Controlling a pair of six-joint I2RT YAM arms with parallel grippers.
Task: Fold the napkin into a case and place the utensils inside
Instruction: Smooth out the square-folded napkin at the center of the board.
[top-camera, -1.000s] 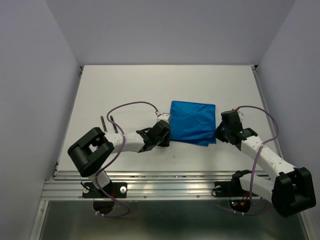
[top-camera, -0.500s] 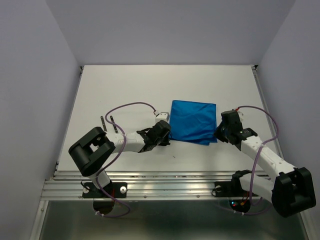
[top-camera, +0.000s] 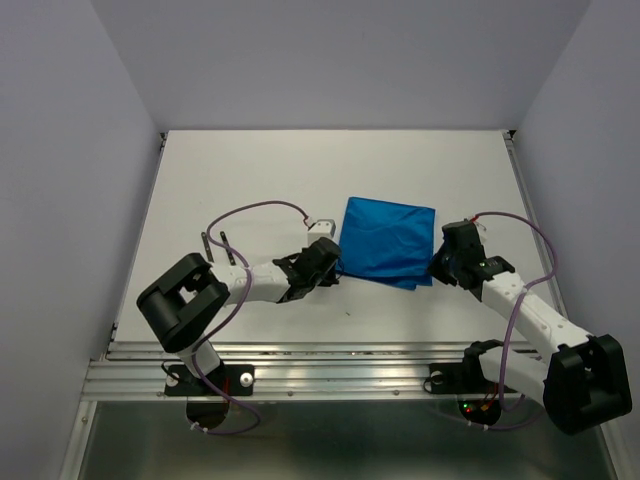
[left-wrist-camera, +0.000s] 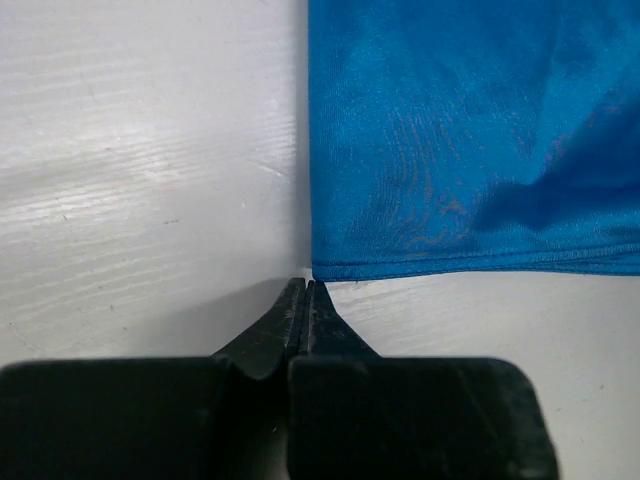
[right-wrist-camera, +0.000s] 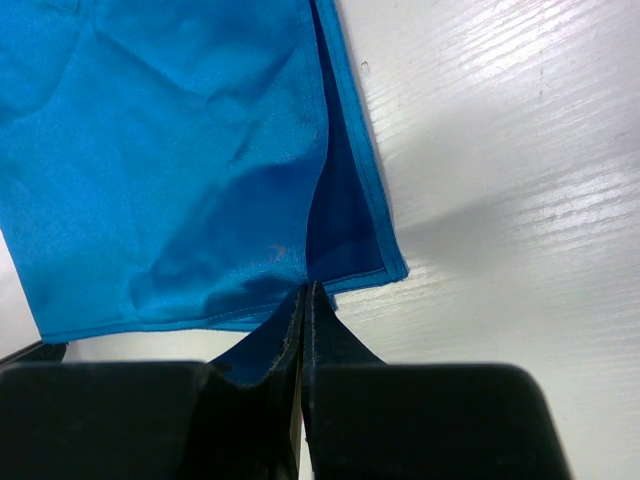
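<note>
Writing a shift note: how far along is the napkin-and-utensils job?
Done: the napkin lies folded to a squarish panel, not yet narrow. In hand: the right gripper pinches its near right corner; the left gripper is shut at the near left corner, grip unclear. Remaining: further folds, then loading the utensils, lying out to the left.

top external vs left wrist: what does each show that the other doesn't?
Top external only: the whole napkin, the utensils off to its left, and the right gripper at its near right corner. Left wrist only: the left gripper shut, tips right at the hemmed corner; can't tell if cloth is pinched. Both: blue napkin on the white table, left gripper at its near left corner.
</note>
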